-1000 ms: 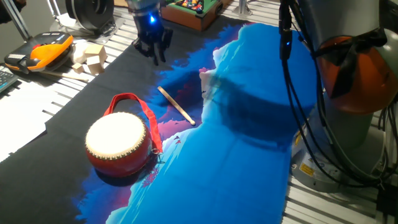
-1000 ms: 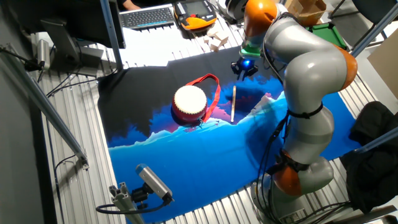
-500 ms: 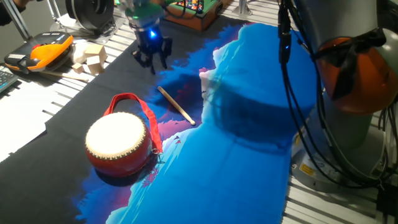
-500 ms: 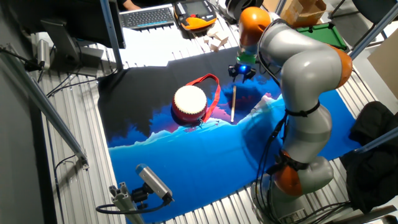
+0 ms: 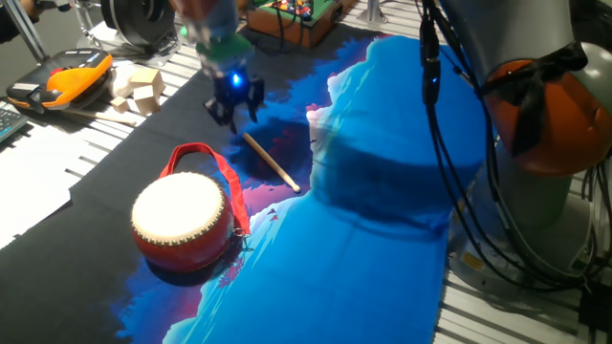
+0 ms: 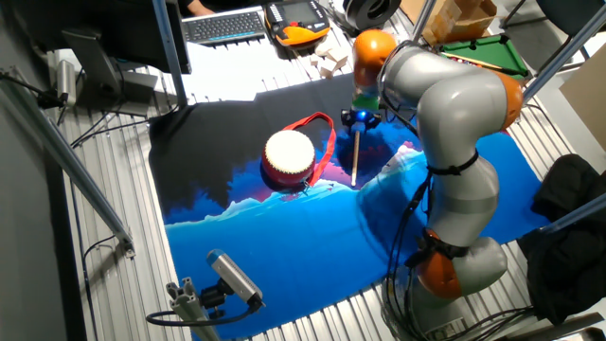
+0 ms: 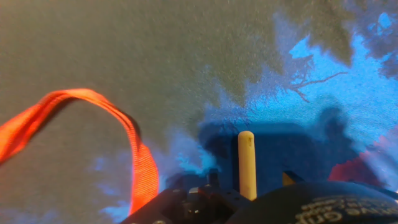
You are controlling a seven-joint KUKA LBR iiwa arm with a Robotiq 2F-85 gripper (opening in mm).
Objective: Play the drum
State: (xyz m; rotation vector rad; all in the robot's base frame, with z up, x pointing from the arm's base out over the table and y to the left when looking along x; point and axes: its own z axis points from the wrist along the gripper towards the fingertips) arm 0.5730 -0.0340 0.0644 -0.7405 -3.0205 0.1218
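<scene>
Presently: fingers [image 5: 232, 107] hung part-open, empty, above the wooden stick [image 5: 271, 161]'s far end. Drum [image 5: 185, 219] sat at seven o'clock on the tabletop [image 5: 105, 143]. Step: fetching the stick; next, descend and grip.

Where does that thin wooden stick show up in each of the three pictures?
One fixed view: wooden stick lies mid-frame, up-right of the drum.
The other fixed view: centre, just right of the red strap.
Hand view: bottom centre, standing vertical.
Shared landmark: the red strap.
</scene>
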